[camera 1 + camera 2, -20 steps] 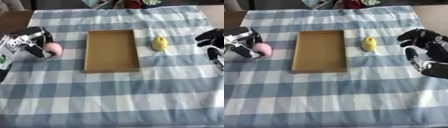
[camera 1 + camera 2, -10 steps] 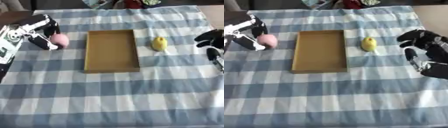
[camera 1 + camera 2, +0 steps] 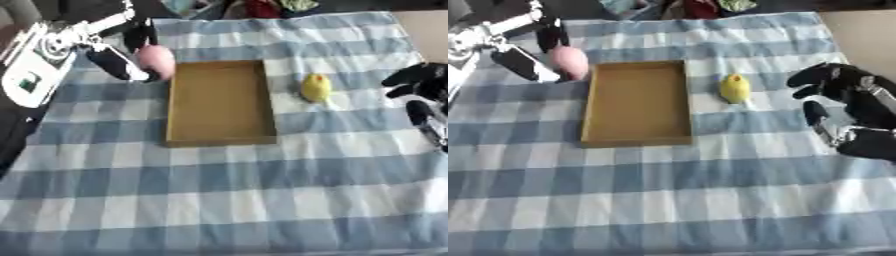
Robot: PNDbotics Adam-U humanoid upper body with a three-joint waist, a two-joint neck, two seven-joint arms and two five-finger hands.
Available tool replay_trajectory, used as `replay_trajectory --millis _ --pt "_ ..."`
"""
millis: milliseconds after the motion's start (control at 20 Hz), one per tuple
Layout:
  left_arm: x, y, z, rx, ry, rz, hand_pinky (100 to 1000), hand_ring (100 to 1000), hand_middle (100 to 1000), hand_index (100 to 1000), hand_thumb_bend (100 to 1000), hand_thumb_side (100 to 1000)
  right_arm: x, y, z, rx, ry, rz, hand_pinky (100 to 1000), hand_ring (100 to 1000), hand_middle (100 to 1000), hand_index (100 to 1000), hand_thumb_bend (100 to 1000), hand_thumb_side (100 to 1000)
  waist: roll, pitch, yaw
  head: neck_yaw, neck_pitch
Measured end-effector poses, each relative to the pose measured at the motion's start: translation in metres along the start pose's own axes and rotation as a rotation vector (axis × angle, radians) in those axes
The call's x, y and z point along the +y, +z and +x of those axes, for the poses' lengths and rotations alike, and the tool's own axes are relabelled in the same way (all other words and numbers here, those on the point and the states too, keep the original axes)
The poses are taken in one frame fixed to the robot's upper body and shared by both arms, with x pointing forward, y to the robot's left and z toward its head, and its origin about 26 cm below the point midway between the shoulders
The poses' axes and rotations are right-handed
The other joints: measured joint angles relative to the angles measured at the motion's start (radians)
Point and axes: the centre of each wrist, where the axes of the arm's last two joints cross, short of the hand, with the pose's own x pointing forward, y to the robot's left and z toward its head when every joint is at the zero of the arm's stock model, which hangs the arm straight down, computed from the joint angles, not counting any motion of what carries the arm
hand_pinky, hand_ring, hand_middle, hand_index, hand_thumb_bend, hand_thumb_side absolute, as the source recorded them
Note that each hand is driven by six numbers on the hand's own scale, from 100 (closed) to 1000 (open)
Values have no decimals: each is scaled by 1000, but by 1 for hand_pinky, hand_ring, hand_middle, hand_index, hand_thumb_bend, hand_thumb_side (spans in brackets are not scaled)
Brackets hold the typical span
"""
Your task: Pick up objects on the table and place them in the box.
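My left hand (image 3: 122, 55) holds a pink rounded object (image 3: 157, 61) in its fingers, lifted beside the far left corner of the shallow brown box (image 3: 219, 102). The box lies in the middle of the checked cloth and has nothing in it. A yellow object (image 3: 316, 87) with a small red spot lies on the cloth just right of the box. My right hand (image 3: 842, 95) rests at the right edge, fingers relaxed, apart from the yellow object.
A blue and white checked cloth (image 3: 227, 200) covers the table. Some coloured items (image 3: 262, 7) lie beyond the cloth's far edge. A bare tan surface (image 3: 859, 30) shows at the far right.
My left hand has lifted the pink object off the cloth and carried it up and right toward the box's far left corner. The right hand has stayed in place.
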Motion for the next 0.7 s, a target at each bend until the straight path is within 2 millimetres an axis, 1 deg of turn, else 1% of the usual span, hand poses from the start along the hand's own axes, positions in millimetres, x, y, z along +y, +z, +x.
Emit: replay_trajectory --millis 100,150,200,350,550,700 --pt "-5 -8 5 -21 2 -19 508 428 399 584 528 100 2 -1 -1 -1 -7 6 746 814 730 772 100 323 -1 0 -3 3 0" --pt "-8 -11 7 -28 3 -30 509 429 400 585 529 100 2 -1 -1 -2 -7 8 746 814 729 767 100 294 -1 0 -3 3 0" --pt "-11 -14 8 -33 3 -40 510 434 406 591 530 100 2 -2 0 -4 -6 11 746 814 729 763 100 325 -1 0 -4 4 0" --pt "-20 -22 11 -44 6 -72 514 441 418 601 532 100 3 -2 -1 -1 -11 19 746 814 728 753 100 327 -1 0 -7 4 0" --pt "-30 -28 10 -44 7 -111 534 465 452 634 535 100 5 -3 -2 -3 -17 21 746 814 727 733 100 329 -1 0 -8 3 0" --pt "-38 -29 9 -47 11 -147 546 480 471 653 547 103 5 -3 -3 0 -17 25 746 814 723 692 100 336 -1 0 -8 2 0"
